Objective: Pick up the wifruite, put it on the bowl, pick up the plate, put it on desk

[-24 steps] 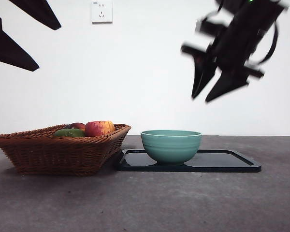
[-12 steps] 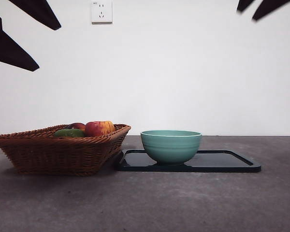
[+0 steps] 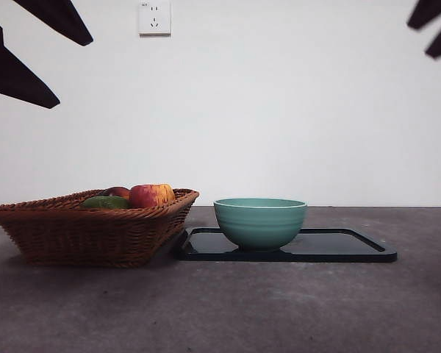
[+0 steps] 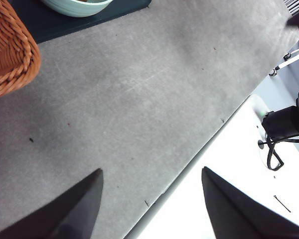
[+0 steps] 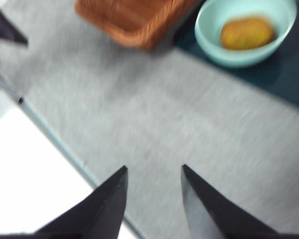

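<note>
— Right wrist view: the wifruite lies inside the teal bowl, so the first half of the job looks done. What comes next?

— By my reading, the plate step. The only flat candidate is the black tray under the bowl, resting on the desk. The bowl stands on it, toward the end nearest the wicker basket.

— Where are the arms?

— Both are high and well away from the bowl. The right gripper hangs over bare desk, jaws spread and holding nothing; the front view shows only dark tips at a top corner. The left gripper waits near the desk's edge, jaws also wide apart and empty.

— What does the next move call for?

— Probably a descent to the tray's free end, the one farthest from the basket, and a grip on its low rim. That rim is thin, so the jaws would have to come in almost level with the desk.

— Anything in the way?

— The bowl sitting on the tray is the main worry: tilt the tray and bowl and fruit could slide. The basket, with a red-and-yellow apple and a green fruit, sits just beside the tray's near end and crowds that side.
</note>
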Action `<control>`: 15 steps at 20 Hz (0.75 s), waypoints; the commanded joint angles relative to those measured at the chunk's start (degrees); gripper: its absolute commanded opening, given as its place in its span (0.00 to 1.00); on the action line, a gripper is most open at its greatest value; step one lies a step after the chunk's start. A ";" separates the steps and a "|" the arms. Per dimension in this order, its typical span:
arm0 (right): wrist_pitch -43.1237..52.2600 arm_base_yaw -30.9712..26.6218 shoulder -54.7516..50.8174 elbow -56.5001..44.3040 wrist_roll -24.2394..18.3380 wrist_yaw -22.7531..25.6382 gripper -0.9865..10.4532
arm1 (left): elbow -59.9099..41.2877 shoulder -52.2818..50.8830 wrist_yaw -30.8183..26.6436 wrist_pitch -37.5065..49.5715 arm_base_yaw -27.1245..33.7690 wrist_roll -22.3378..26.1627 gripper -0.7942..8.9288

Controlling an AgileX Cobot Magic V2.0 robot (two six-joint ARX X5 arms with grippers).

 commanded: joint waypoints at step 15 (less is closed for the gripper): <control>2.19 0.39 0.17 -0.28 -0.68 -0.28 0.24 | 0.44 0.22 0.07 0.55 -0.37 0.70 0.40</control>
